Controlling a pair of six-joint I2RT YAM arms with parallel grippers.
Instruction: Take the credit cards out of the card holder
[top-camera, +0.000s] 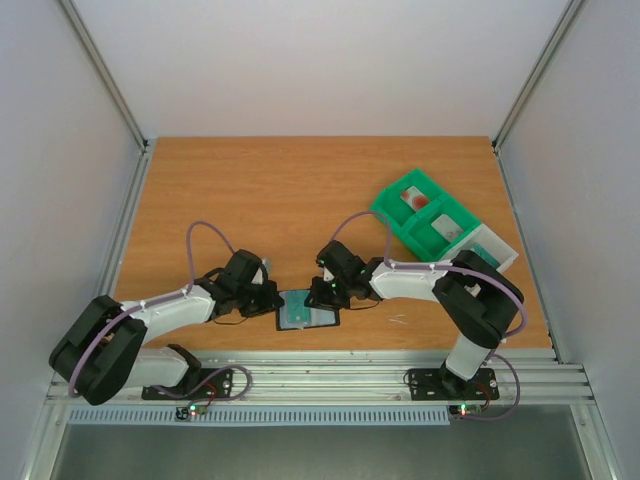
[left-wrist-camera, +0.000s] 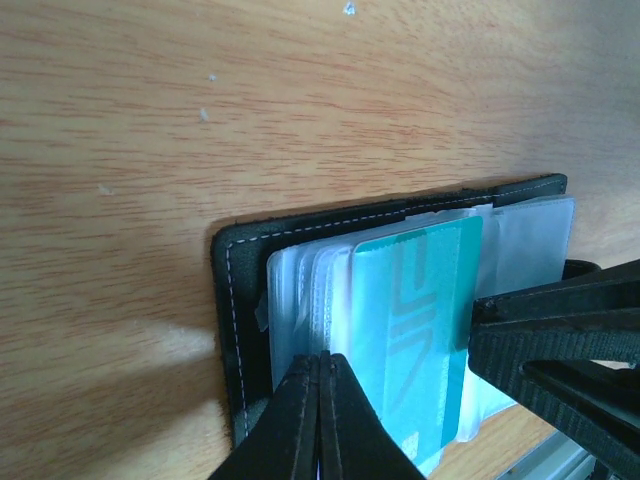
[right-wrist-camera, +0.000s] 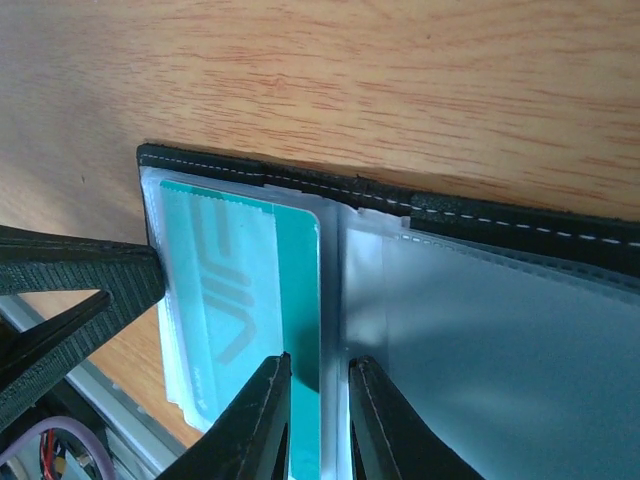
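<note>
At the worktop's near edge, the left gripper (left-wrist-camera: 320, 420) pinches shut on the open card holder (top-camera: 306, 310) while the right gripper (right-wrist-camera: 318, 420) reaches for its teal card (right-wrist-camera: 300, 290), which could jam in its sleeve and drag the holder along.

Teal card's (right-wrist-camera: 300, 330) lower end behind right hand (right-wrist-camera: 318, 420)

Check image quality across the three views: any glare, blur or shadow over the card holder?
Top external: sharp and evenly lit, card holder small. Left wrist: own fingers blurred, soft shadow left of the holder, teal card readable. Right wrist: plastic sleeves hazy with sheen, near fingers soft, stitching crisp.
</note>
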